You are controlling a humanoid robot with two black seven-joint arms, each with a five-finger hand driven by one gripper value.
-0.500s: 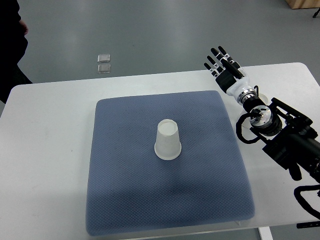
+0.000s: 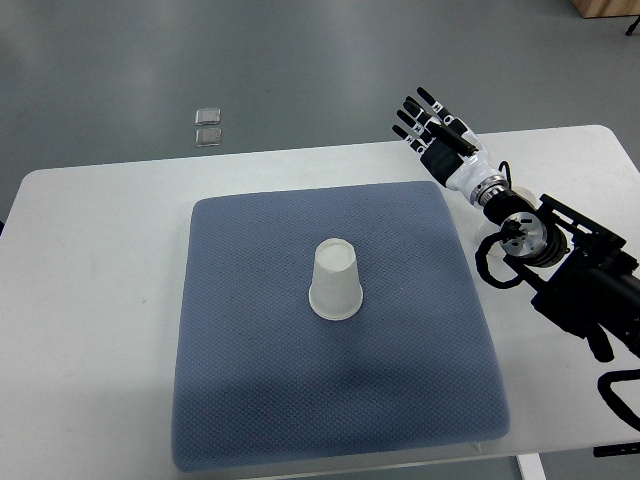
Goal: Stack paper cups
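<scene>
A white paper cup [image 2: 335,281] stands upside down near the middle of the blue mat [image 2: 250,400]. My right hand [image 2: 428,127] hovers over the table's far edge, past the mat's far right corner, well away from the cup. Its fingers are spread and hold nothing. The right arm [image 2: 560,260] runs in from the right edge. No left arm shows.
The mat lies on a white table [image 2: 90,300]. Two small clear squares [image 2: 208,126] lie on the grey floor beyond the table's far edge.
My right hand has shifted a little left and farther away. The dark shape at the left edge has gone out of view. The cup has not moved.
</scene>
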